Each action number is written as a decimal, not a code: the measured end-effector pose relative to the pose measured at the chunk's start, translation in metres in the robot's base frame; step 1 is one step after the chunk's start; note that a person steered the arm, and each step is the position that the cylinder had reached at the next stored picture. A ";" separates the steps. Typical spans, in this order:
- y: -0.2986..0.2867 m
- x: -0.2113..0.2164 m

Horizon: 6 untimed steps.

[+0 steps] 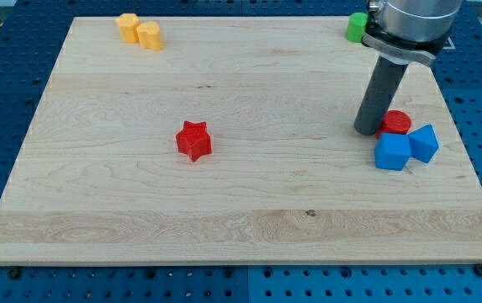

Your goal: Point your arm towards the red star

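The red star (194, 140) lies on the wooden board (224, 219), left of the middle. My tip (367, 131) rests on the board at the view's right, far to the right of the star. It stands just left of a red cylinder (396, 122) and appears to touch it. Two blue blocks sit below and right of the tip: a blue cube (392, 152) and a second blue block (424, 142).
Two yellow blocks (129, 26) (149, 35) sit together near the board's top left edge. A green block (357, 26) sits at the top right, partly hidden behind the arm. The board lies on a blue perforated table.
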<state>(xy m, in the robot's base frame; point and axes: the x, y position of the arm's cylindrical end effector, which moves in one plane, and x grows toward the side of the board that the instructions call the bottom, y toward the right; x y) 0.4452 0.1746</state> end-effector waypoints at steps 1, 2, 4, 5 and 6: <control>0.011 0.000; 0.013 0.000; -0.091 0.000; -0.162 0.000; -0.228 -0.013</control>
